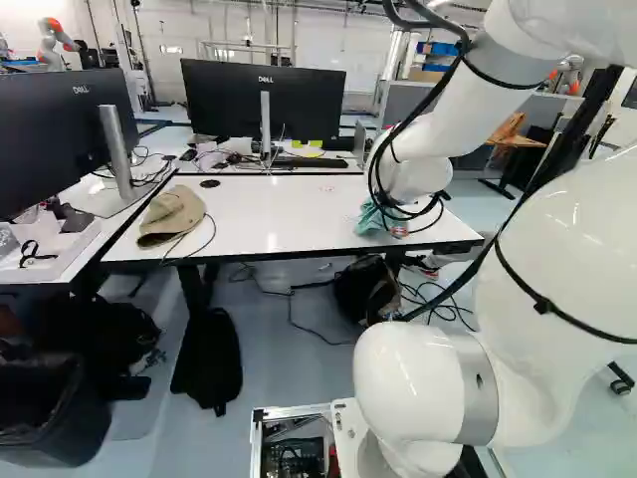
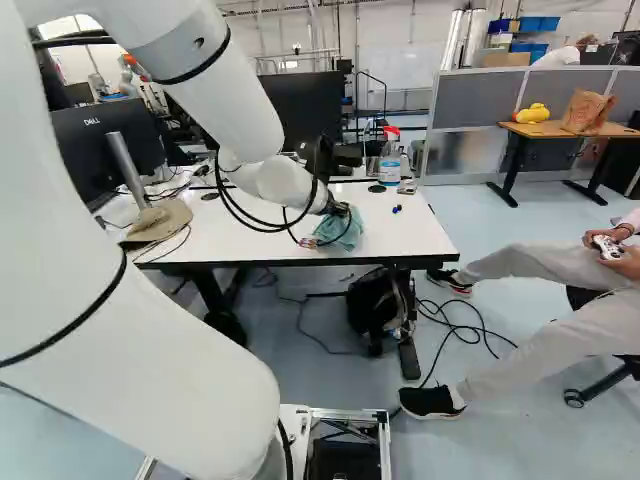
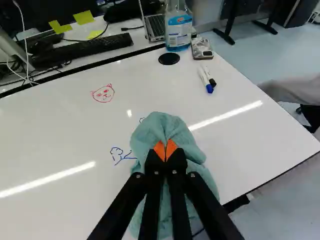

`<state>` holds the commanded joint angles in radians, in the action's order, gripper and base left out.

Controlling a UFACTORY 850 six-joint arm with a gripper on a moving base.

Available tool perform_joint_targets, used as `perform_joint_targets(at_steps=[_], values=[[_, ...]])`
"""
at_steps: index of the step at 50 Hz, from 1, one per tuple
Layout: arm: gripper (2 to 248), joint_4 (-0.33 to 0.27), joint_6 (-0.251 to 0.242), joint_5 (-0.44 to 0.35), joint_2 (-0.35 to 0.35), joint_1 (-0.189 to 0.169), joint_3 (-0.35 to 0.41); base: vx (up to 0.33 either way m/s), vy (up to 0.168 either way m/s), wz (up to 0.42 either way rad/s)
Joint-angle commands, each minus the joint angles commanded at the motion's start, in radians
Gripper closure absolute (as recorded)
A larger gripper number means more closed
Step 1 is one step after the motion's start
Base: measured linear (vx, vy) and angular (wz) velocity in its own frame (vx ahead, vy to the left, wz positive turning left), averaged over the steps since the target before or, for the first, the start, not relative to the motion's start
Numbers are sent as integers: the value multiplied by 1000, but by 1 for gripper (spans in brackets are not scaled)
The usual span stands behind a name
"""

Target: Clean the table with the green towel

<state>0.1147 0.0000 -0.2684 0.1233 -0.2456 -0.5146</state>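
Towel [image 3: 194,152], marked table [image 3: 55,130], monitors [image 1: 219,100] beyond

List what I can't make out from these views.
Wrist view: whether the blue drawing continues beneath the towel covering it.
Wrist view: the towel's underside, hidden by its upper folds.
Left base view: gripper, behind the arm's wrist.
Left base view: left monitor, cut off by the edge.

Grey partitions [image 2: 475,98] and a wooden-topped desk [image 2: 552,130] stand on pale floor [image 2: 465,215] before a white wall [image 2: 420,32].
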Motion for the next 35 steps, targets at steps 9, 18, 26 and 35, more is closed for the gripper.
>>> perform_joint_targets(at_steps=[9,18,26,35], values=[[227,12,0,35,0,0,0,0,0,0],[227,24,0,70,0,0,0,0,0,0],[227,35,0,102,0,0,0,0,0,0],[227,47,0,137,0,0,0,0,0,0]])
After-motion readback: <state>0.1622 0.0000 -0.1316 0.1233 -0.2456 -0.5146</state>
